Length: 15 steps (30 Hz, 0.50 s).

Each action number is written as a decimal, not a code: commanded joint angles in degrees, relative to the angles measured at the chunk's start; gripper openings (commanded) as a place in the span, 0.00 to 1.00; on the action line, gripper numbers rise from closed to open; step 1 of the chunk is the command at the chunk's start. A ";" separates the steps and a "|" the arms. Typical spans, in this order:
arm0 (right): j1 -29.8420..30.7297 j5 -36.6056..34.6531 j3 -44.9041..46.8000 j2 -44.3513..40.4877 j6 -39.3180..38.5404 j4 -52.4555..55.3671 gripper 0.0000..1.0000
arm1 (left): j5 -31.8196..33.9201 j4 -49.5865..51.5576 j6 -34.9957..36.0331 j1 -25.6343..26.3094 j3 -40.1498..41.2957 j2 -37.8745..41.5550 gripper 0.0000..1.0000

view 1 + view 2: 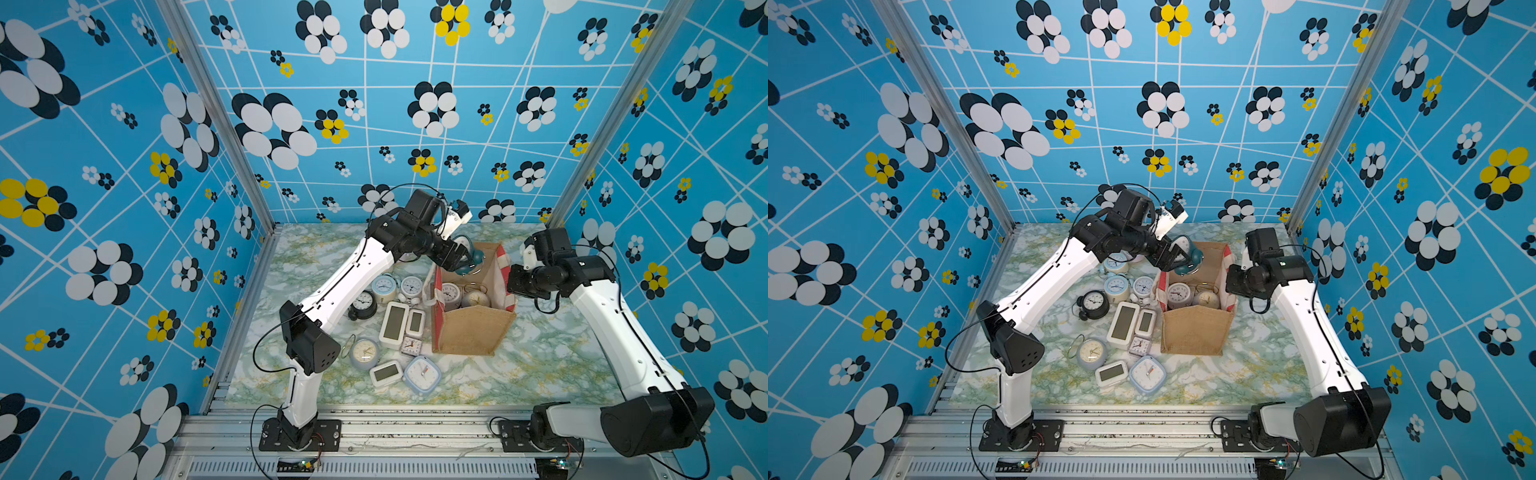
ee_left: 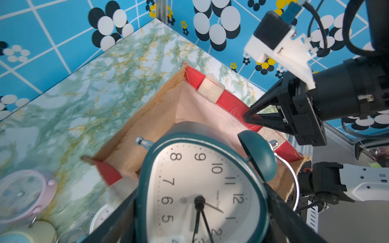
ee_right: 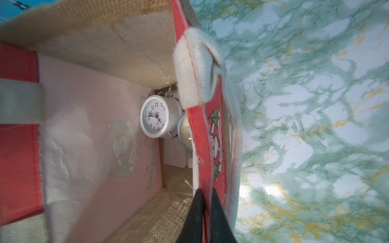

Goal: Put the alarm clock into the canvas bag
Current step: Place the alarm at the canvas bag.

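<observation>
**A:** Which step was in hand?

**B:** The carry to the bag, I'd say. The left claw (image 1: 462, 258) was spread wide around the teal clock (image 2: 200, 189), clamping its sides. It held the clock in the air over the far corner of the bag (image 1: 473, 332), above the rim and not yet inside.

**A:** And the right claw (image 2: 251, 118)?

**B:** Pinched tight on the bag's red panel (image 3: 212, 126) near the rim, probably to steady the mouth.

**A:** What did the next move call for?

**B:** Likely bringing the clock further over the opening, lowering it, then letting go. A white clock (image 3: 156, 116) and a beige clock (image 3: 185, 130) already lay at the bottom, so a high drop could knock them. The bells or wire handle might also catch the rim.

**A:** Did the views differ?

**B:** Yes. The right wrist view showed the panel edge caught between the fingers (image 3: 197, 216); in the top views the wrist hid that. The left wrist view gave the clock's face close up but none of the bag's floor. Only the top views took in the whole pile (image 1: 395, 324) left on the table (image 1: 540, 365), just beside the bag.
</observation>
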State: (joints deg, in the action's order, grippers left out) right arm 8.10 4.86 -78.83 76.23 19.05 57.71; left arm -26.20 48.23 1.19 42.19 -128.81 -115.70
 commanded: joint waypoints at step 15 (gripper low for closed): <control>-0.27 0.50 -0.88 -3.09 0.26 1.35 0.00 | -12.81 7.69 8.77 7.26 -3.17 -12.89 0.28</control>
State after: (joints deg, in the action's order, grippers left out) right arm 8.10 5.10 -78.83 74.91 18.72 57.82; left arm -33.87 54.22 6.59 48.21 -130.37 -127.96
